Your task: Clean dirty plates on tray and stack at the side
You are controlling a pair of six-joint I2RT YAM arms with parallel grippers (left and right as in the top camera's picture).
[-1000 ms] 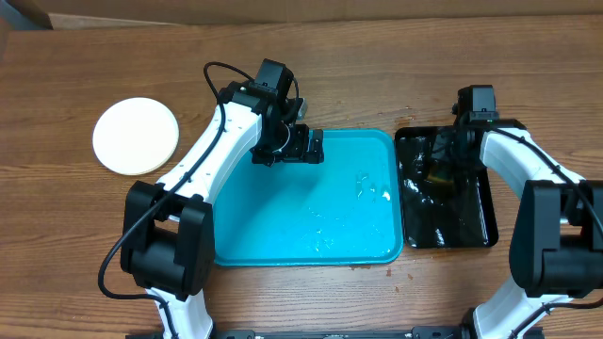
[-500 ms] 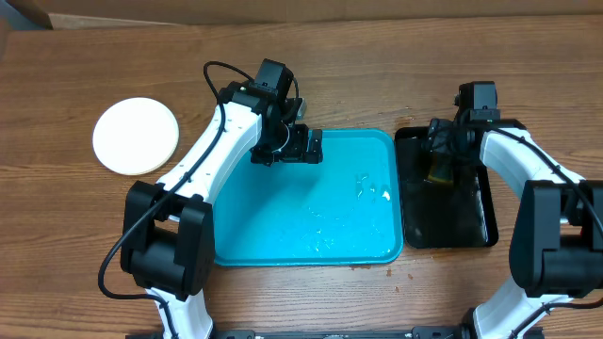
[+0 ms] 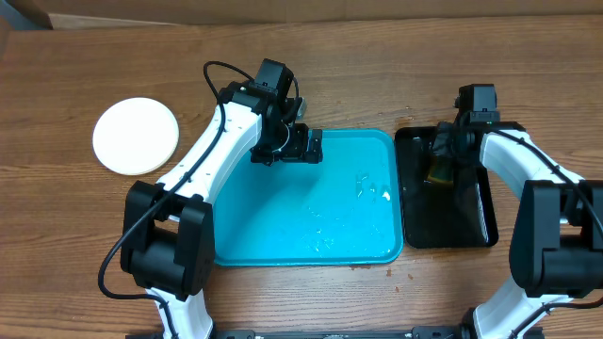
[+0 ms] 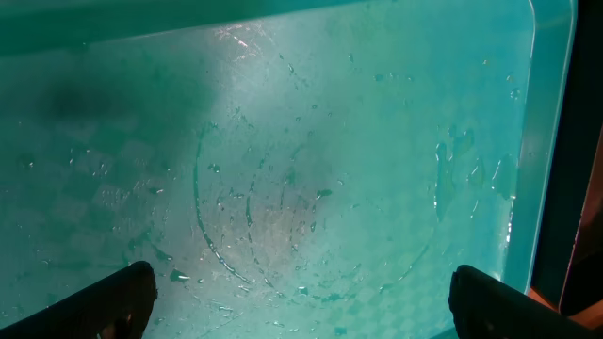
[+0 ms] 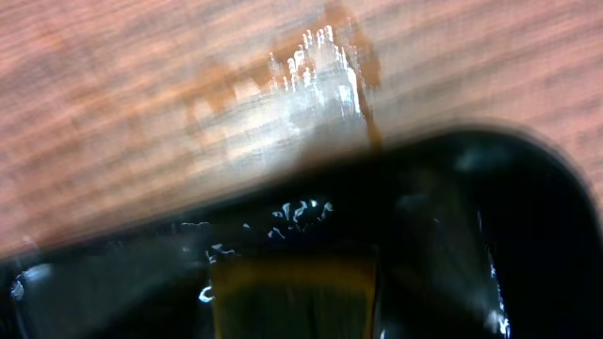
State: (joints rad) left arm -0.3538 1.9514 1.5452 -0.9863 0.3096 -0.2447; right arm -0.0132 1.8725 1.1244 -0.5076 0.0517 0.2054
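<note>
left tool [image 4: 301, 294] spread wide above the tray [image 3: 377, 247], its length running left-right; right tool [image 3: 443, 155], can't tell its grip; white plate [image 3: 136, 136] seen only overhead.

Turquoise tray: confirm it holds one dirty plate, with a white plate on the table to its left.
Wrong in one respect: the turquoise tray holds no plate, only water droplets, as the overhead view shows. The white plate does sit on the table to its left.

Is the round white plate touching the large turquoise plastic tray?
Apart. The overhead view shows a stretch of wooden table between the round white plate and the large turquoise plastic tray.
</note>
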